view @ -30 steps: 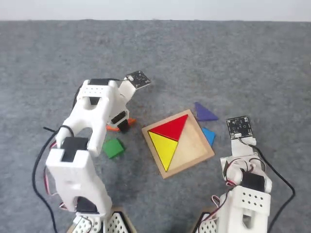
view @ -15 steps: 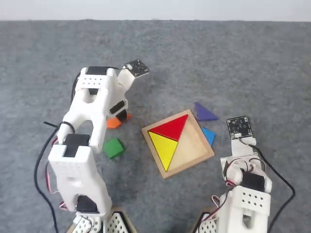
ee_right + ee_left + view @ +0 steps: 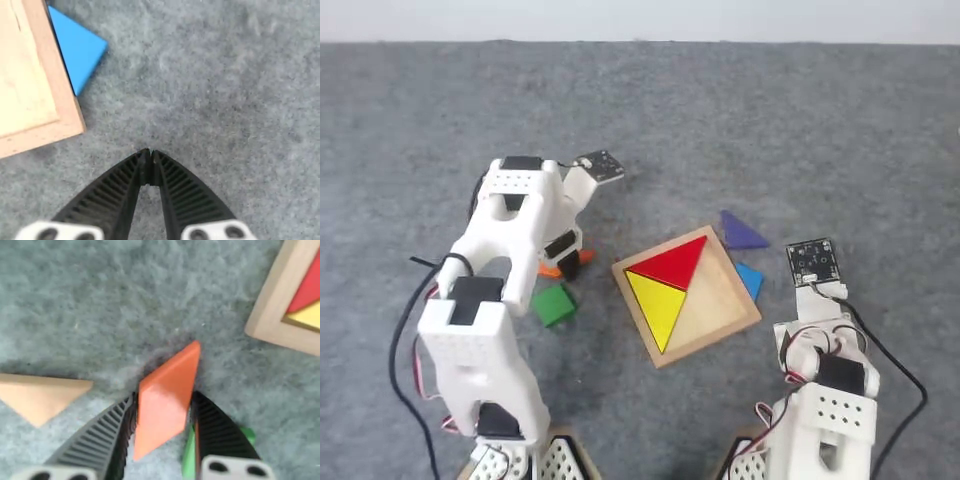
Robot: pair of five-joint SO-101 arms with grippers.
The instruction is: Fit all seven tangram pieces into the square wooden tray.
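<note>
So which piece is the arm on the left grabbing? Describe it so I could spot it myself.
Start at the square wooden tray and look just past its left corner. There the left gripper clamps the orange piece, a slanted four-sided slab. Its neighbours are a green piece and a pale tan triangle, so colour alone gives it away.

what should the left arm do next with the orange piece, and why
Probably lift the orange parallelogram piece and carry it toward the square wooden tray. The left gripper looks closed on the piece, with a finger on each side. The part of the tray next to the red triangle and yellow triangle is bare wood.
</note>
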